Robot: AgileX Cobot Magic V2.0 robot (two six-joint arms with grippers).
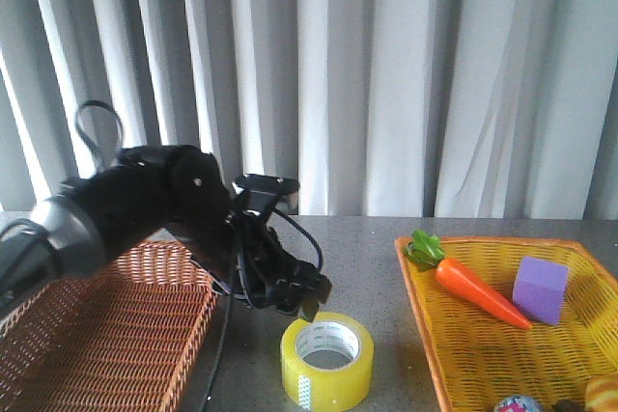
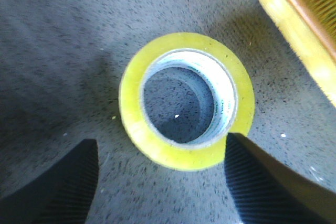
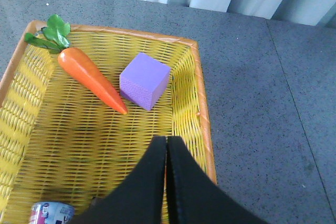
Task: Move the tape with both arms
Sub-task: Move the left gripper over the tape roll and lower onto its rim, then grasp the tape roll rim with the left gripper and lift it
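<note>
The left tool [image 2: 160,182] hangs spread wide directly above the tape [image 2: 186,100], apparently to straddle its rim, while the right tool [image 3: 167,182] waits pressed together.

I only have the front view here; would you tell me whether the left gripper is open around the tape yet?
Observer: The left wrist view shows the left gripper open, fingers still above the tape, not touching it.
Operator: Thank you. Is the roll lying flat?
Observer: Yes, its core opening faces up, with the table visible through it.
Operator: And where is the right gripper?
Observer: The right gripper is shut, above the yellow basket near the purple cube.
</note>
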